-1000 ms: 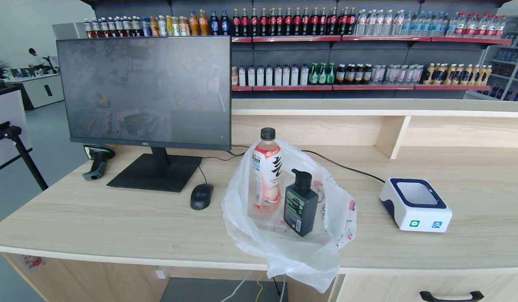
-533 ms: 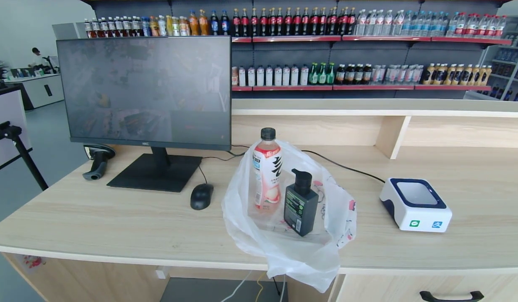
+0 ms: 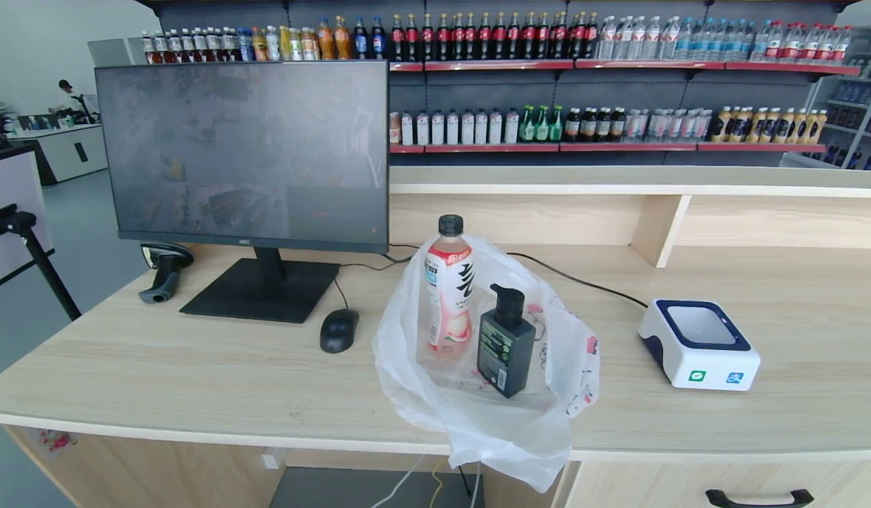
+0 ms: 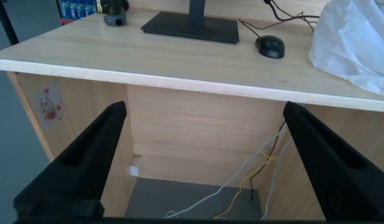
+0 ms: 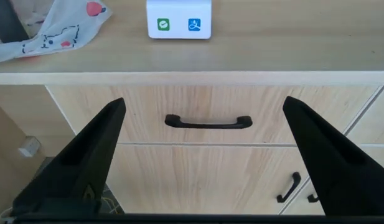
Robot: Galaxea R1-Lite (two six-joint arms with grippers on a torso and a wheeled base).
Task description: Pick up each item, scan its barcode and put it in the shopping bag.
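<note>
A clear plastic shopping bag (image 3: 477,395) lies open on the wooden counter (image 3: 195,374), drooping over its front edge. Inside it stand a pink drink bottle (image 3: 448,289) with a black cap and a dark pump bottle (image 3: 506,342), both upright and side by side. The white barcode scanner (image 3: 697,343) sits on the counter to the right of the bag. My left gripper (image 4: 204,162) is held open in front of the counter, higher than its top, nothing between its fingers. My right gripper (image 5: 204,162) is open in front of the counter, above the height of its top.
A monitor (image 3: 245,155) on a black stand, a mouse (image 3: 338,330) and a handheld scanner (image 3: 163,271) occupy the counter's left half. A raised wooden ledge (image 3: 618,183) runs behind. Cables (image 4: 254,180) hang under the counter. Shelves of bottles (image 3: 548,42) fill the background.
</note>
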